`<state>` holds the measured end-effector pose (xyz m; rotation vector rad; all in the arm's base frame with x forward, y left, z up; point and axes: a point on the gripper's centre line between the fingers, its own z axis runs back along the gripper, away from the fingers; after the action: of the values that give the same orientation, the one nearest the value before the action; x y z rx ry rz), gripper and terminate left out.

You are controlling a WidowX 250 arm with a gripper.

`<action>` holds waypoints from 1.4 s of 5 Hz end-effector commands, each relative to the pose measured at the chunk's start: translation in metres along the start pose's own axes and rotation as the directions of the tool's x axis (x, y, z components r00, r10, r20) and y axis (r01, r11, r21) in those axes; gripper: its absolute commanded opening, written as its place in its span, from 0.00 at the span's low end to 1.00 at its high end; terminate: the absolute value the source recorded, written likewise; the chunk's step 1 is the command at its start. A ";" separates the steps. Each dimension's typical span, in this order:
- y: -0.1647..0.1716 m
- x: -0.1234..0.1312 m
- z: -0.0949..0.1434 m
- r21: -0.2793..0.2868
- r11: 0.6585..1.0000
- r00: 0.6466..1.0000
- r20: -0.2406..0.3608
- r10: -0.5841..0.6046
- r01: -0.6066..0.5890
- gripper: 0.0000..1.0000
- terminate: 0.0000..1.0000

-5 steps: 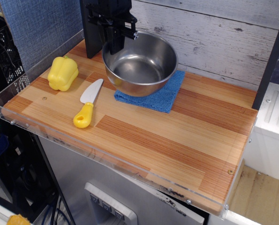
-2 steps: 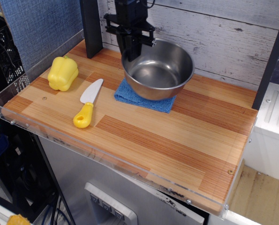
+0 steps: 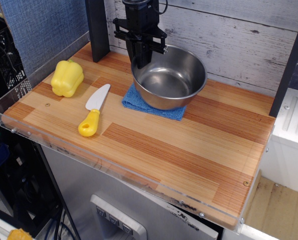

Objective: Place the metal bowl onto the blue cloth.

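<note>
**Bowl over the cloth, gripper at its rim**

The bowl (image 3: 170,76) stands upright towards the far side of the wooden table (image 3: 189,150), over the blue cloth (image 3: 138,102). It covers most of the cloth; only the cloth's left and near edges show past the bowl's base. Whether the bowl's weight rests fully on the cloth I cannot tell from here.

The black gripper (image 3: 141,60) comes down from above at the bowl's far-left rim. Its fingers straddle the rim, one seeming inside and one outside, closed narrowly around it; whether they actually pinch the metal I cannot tell.

To the left, well apart from the bowl, a yellow pepper (image 3: 67,78) sits near the left edge. A toy knife (image 3: 92,111) with a yellow handle lies between pepper and cloth, blade pointing away, just beside the cloth's left edge.
</note>
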<state>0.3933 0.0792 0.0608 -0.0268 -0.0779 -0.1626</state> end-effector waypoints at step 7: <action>-0.006 -0.035 0.141 0.130 0.985 0.977 0.197 0.085 -0.112 1.00 0.00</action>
<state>0.3553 0.0864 0.1742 0.0718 -0.2080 -0.0538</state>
